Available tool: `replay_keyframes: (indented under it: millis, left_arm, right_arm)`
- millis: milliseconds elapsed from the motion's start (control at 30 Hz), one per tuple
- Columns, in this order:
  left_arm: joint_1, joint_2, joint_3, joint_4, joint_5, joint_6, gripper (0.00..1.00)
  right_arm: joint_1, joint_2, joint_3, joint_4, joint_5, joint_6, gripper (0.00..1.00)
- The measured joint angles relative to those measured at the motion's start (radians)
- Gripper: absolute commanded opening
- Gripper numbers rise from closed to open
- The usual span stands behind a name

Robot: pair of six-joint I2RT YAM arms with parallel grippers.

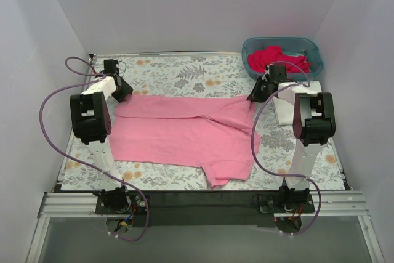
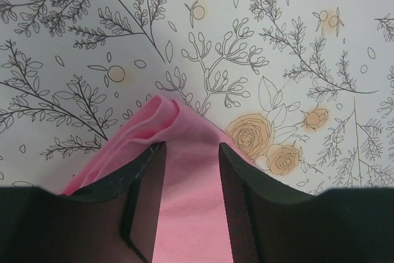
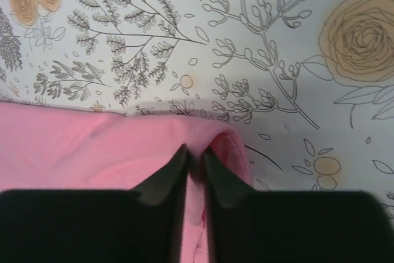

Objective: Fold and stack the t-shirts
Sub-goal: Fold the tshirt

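Note:
A light pink t-shirt lies spread across the floral cloth, with its far edge folded over. My left gripper is at the shirt's far left corner. In the left wrist view its jaws stand apart with the pink fabric lying between them, not pinched. My right gripper is at the far right corner. In the right wrist view its fingers are pressed together on a fold of the pink shirt. Deep pink-red t-shirts fill the basket. A folded white t-shirt lies partly under the right arm.
The teal basket stands at the far right corner, close behind the right gripper. The grey-and-orange floral cloth covers the table. White walls close in on three sides. A black rail with the arm bases runs along the near edge.

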Motion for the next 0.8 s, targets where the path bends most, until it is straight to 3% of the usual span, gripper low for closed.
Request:
replay_keyframes:
  millis: [133, 433, 500, 567, 600, 700, 800]
  left_arm:
    - [0.002, 0.007, 0.004, 0.002, -0.003, -0.007, 0.32]
    - [0.006, 0.073, 0.098, 0.000, 0.018, -0.025, 0.31]
    - [0.006, 0.083, 0.112, 0.002, 0.027, -0.026, 0.37]
    - [0.006, 0.091, 0.128, 0.001, 0.040, -0.026, 0.44]
    - [0.006, 0.094, 0.135, 0.002, 0.047, -0.024, 0.51]
    - [0.005, 0.096, 0.149, 0.005, 0.070, -0.018, 0.69]
    - [0.006, 0.084, 0.153, -0.003, 0.078, -0.010, 0.78]
  right_arm:
    - [-0.025, 0.007, -0.005, 0.006, -0.003, 0.006, 0.01]
    - [-0.105, 0.055, 0.099, 0.013, -0.030, -0.010, 0.01]
    - [-0.105, 0.080, 0.129, 0.020, -0.036, -0.015, 0.03]
    - [-0.105, 0.098, 0.141, 0.022, -0.046, -0.023, 0.09]
    - [-0.105, 0.103, 0.141, 0.020, -0.050, -0.029, 0.20]
    - [-0.105, 0.105, 0.141, 0.008, -0.048, -0.057, 0.37]
    - [-0.105, 0.087, 0.140, -0.016, -0.024, -0.100, 0.45]
